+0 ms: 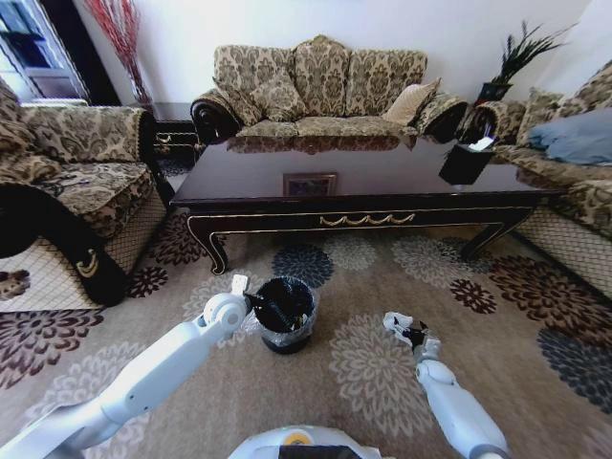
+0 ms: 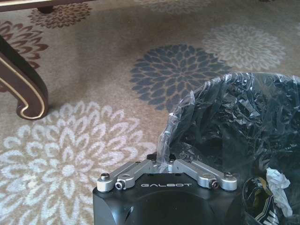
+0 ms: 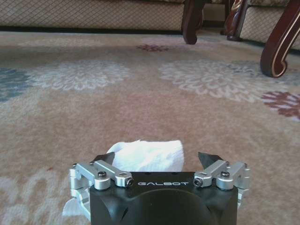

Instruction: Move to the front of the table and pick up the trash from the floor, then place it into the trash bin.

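Here | floral carpet (image 1: 363, 382) | table (image 1: 363, 182) | trash bin (image 1: 285, 308) | sofas, perhaps three

The table (image 1: 363, 182) stretches across twelve o'clock, its gold-scrolled front facing the robot, a black box (image 1: 465, 162) standing on its top toward one o'clock. On the flowered carpet (image 1: 373, 382) below, the trash bin (image 1: 285, 314) stands near centre. The left gripper (image 1: 260, 298) is at the bin's nine o'clock rim. At four o'clock, the right gripper (image 1: 409, 334) is low over white trash (image 1: 395, 322).
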`<state>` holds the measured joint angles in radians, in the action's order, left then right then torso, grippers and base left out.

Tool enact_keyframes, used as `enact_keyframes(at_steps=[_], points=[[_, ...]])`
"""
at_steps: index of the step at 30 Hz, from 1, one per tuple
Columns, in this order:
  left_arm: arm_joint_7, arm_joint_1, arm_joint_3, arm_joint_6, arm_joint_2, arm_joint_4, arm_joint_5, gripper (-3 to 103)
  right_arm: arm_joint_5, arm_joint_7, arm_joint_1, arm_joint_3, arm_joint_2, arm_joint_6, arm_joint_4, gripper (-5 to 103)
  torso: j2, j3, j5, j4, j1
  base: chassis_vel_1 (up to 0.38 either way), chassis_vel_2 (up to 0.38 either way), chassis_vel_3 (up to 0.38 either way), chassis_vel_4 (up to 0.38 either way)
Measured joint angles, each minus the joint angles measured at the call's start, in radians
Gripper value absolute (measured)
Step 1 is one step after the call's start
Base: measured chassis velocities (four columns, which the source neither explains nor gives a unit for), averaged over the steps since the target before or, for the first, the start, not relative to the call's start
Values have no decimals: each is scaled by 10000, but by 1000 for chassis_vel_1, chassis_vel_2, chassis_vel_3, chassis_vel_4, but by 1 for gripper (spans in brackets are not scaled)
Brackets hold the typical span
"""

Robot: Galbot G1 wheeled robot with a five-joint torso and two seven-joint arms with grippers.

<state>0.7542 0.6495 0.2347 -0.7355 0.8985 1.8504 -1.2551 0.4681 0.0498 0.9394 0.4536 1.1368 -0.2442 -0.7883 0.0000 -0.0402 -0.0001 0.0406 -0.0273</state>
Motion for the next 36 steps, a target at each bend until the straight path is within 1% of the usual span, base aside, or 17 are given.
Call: enact_keyframes(at_steps=[1,4,6,7,8,10,11,14,15,16,18,19,22,25,27,35,36], points=[[41,-37,56,0,24,12,-47,3,0,50,-52,-17,36,0,101,97,0,0,0,0,0,0,0,0,0],[132,-115,234,0,61,81,-169,3,106,229,-120,-27,97,28,242,82,0,0,1,0,0,0,0,0,0],[142,-128,281,0,59,107,-187,3,118,243,-118,-28,97,30,242,82,0,0,1,0,0,0,0,0,0],[151,-146,366,0,57,137,-205,3,126,262,-108,-32,97,30,244,71,0,0,0,0,0,0,0,0,0],[168,-155,411,0,60,140,-209,3,130,270,-104,-32,97,31,263,71,0,0,1,0,0,0,0,0,0],[315,-172,461,0,111,128,-213,3,187,306,-102,-24,95,31,323,60,0,0,1,0,0,0,0,0,0],[315,-172,461,0,111,128,-213,3,187,306,-102,-24,95,31,323,60,0,0,1,0,0,0,0,0,0],[408,-175,514,0,199,93,-305,3,259,384,-102,-8,52,-4,401,44,0,0,1,0,-1,0,0,0,0],[408,-175,514,0,199,93,-305,3,259,384,-102,-8,52,-4,401,44,0,0,1,0,-1,0,0,0,0],[415,-175,536,0,210,88,-326,3,288,387,-89,0,21,-16,378,38,0,0,1,0,0,0,0,0,0],[438,-207,617,0,247,44,-343,3,398,388,30,39,-98,-32,143,33,-1,0,3,-1,0,0,0,0,0],[438,-207,617,0,247,44,-343,3,398,388,30,39,-98,-32,143,33,-1,0,3,-1,0,0,0,0,0],[458,-314,802,0,434,-127,-294,3,820,555,477,140,-391,-116,-666,16,0,0,-1,0,0,0,0,0,0],[472,-350,900,1,552,-239,-240,3,975,633,785,222,-540,-228,-1082,11,0,0,2,1,0,0,0,0,0],[487,-402,1033,1,676,-328,-223,3,1120,686,1161,350,-708,-354,-1509,2,0,0,1,-1,0,0,0,0,0],[558,-694,1380,1,1144,-720,-224,3,1621,883,2325,762,-1152,-527,-2857,0,0,0,2,3,0,0,0,0,0],[582,-775,1458,1,1262,-832,-236,3,1705,888,2628,888,-1229,-536,-3365,0,0,0,3,2,0,0,0,0,0]])
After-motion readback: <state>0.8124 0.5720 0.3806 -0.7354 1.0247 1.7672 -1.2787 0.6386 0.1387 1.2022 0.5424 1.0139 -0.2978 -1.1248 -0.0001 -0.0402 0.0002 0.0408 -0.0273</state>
